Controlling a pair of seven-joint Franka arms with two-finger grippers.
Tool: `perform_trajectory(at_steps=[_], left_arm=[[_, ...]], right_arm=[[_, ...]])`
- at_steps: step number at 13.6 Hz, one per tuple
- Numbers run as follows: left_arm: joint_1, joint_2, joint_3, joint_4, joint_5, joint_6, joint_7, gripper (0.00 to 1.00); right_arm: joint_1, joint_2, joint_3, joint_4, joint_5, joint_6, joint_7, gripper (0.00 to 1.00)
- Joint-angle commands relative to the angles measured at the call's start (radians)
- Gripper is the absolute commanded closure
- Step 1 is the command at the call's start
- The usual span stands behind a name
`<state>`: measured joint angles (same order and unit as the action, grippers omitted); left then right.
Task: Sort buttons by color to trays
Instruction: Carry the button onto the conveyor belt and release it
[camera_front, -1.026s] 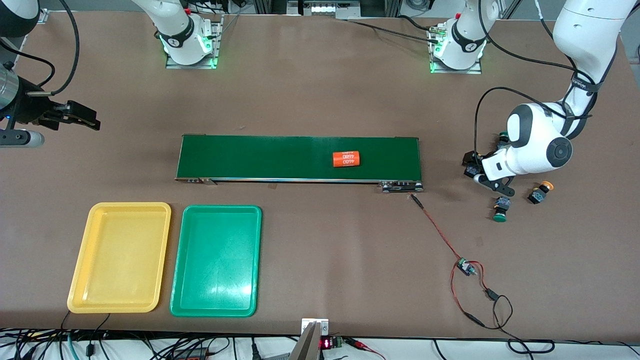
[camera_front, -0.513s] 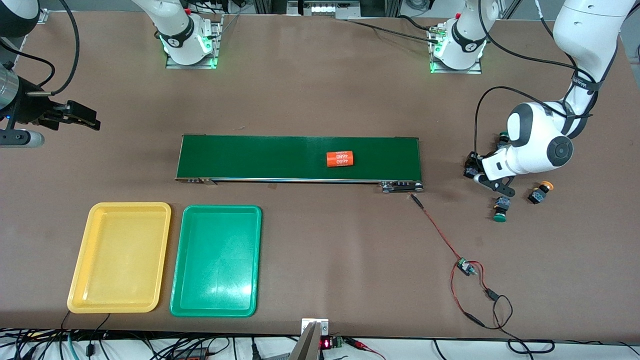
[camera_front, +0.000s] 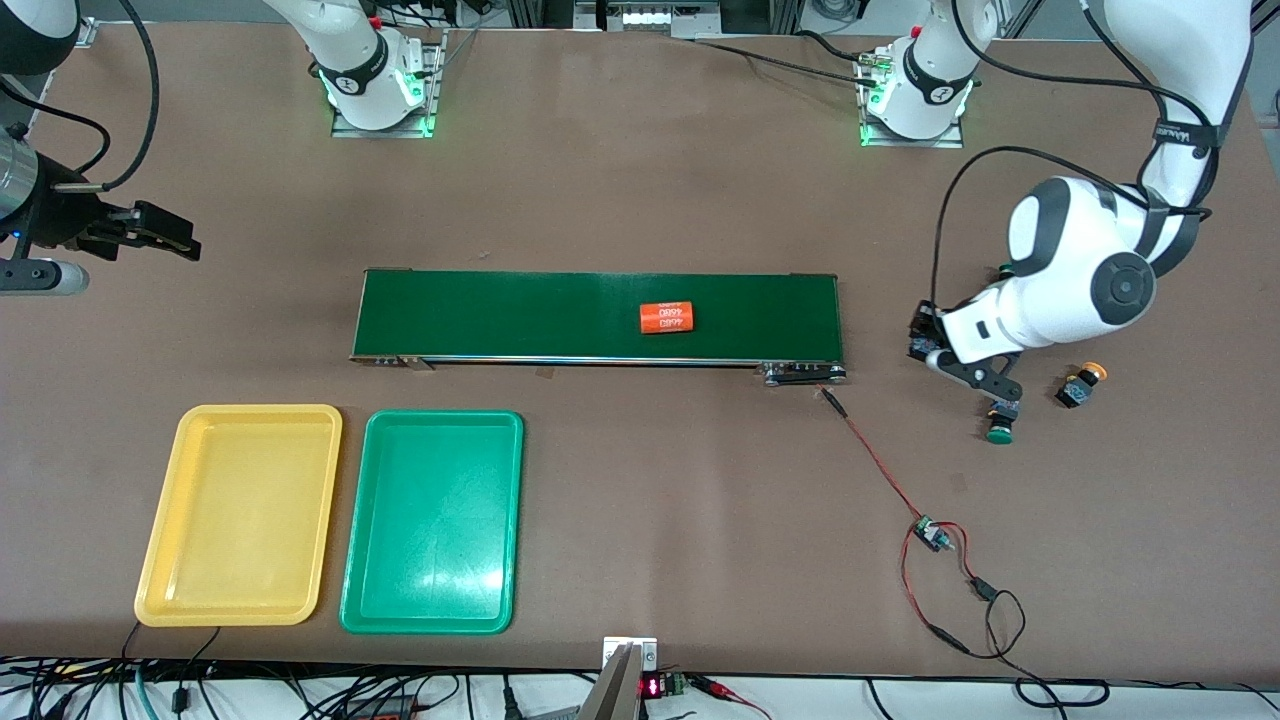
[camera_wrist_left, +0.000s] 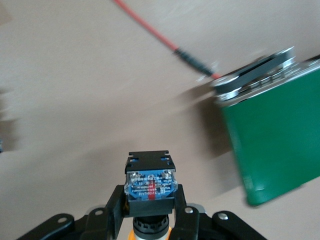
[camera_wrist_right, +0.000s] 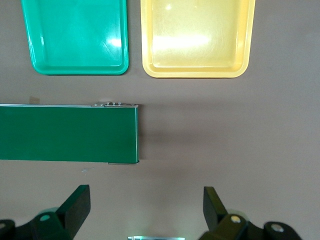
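Left hand (camera_wrist_left: 150, 220) lifted, clamping button (camera_wrist_left: 150, 186)

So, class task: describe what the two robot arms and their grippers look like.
Both arms are glossy white with dark grey joint caps and black cables looped alongside; green lights glow at their bases. The left gripper and right gripper have black fingers with small silver screws.

You see a small black-and-blue push-button switch with a yellow-orange cap (camera_wrist_left: 150, 187) clamped in the left gripper (camera_wrist_left: 150, 220) above the bare table off the left arm's end of the belt. A green-capped switch (camera_front: 999, 428) and a second yellow-orange-capped one (camera_front: 1082, 384) lie on their sides at that end. Toward the right arm's end, the shallow yellow plastic tray (camera_front: 160, 560) and matching green tray (camera_front: 360, 560) lie flat, just beside each other.
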<state>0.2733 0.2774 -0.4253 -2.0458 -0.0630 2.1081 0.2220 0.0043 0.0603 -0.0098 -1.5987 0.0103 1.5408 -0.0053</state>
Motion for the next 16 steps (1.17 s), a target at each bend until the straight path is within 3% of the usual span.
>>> perform_trajectory(at_steps=[1,3,8,12,16], left_arm=[[-0.002,-0.012,-0.087,0.022,-0.020,-0.040,-0.160,0.89],[-0.022,0.006,-0.127,0.051,-0.018,-0.039,-0.260,0.89],[-0.138,0.106,-0.121,0.133,-0.006,-0.028,-0.409,0.89],[-0.155,0.169,-0.118,0.151,-0.004,-0.026,-0.420,0.88],[-0.167,0.219,-0.119,0.148,0.072,-0.019,-0.443,0.84]], right_arm=[[-0.003,-0.005,0.005,-0.003,-0.004,-0.004,0.001,0.00],[-0.003,-0.005,0.005,-0.003,-0.004,-0.004,0.001,0.00],[0.000,-0.005,0.005,-0.003,-0.006,-0.007,-0.005,0.00],[0.000,-0.005,0.005,-0.003,-0.006,-0.008,-0.007,0.00],[0.005,-0.005,0.005,-0.003,-0.009,-0.010,0.010,0.00]])
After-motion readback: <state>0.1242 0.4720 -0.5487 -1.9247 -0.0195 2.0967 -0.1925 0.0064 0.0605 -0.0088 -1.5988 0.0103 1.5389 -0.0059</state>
